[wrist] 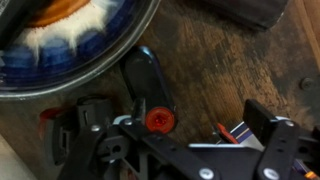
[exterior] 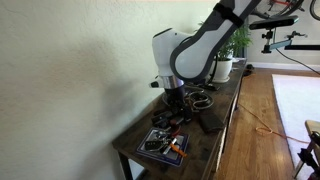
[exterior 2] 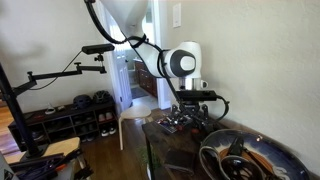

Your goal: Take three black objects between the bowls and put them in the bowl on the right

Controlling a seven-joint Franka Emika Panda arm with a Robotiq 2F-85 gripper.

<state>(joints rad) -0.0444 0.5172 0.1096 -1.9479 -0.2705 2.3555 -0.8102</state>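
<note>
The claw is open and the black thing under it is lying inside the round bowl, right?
Not quite. The claw is open, but the black thing lies on the wooden table, just outside the round bowl, not inside it. The wrist view shows this.

The round bowl (wrist: 100, 48) fills the upper left corner of the wrist view. It has a grey rim, then bands of blue and white, then an orange-brown centre. It lies flat on the dark wooden tabletop (wrist: 220, 70). In an exterior view the round bowl (exterior 2: 282, 152) sits large in the foreground. One black object (wrist: 146, 80), glossy, elongated and rounded at its ends, lies flat on the wood just beside the bowl's rim; whether it touches the rim cannot be told. The other black objects can be picked out too. The squarish blue tray-like bowl (exterior: 160, 143), holding orange pieces (exterior: 176, 150), sits at the table's near end, well apart from the round bowl.
</note>
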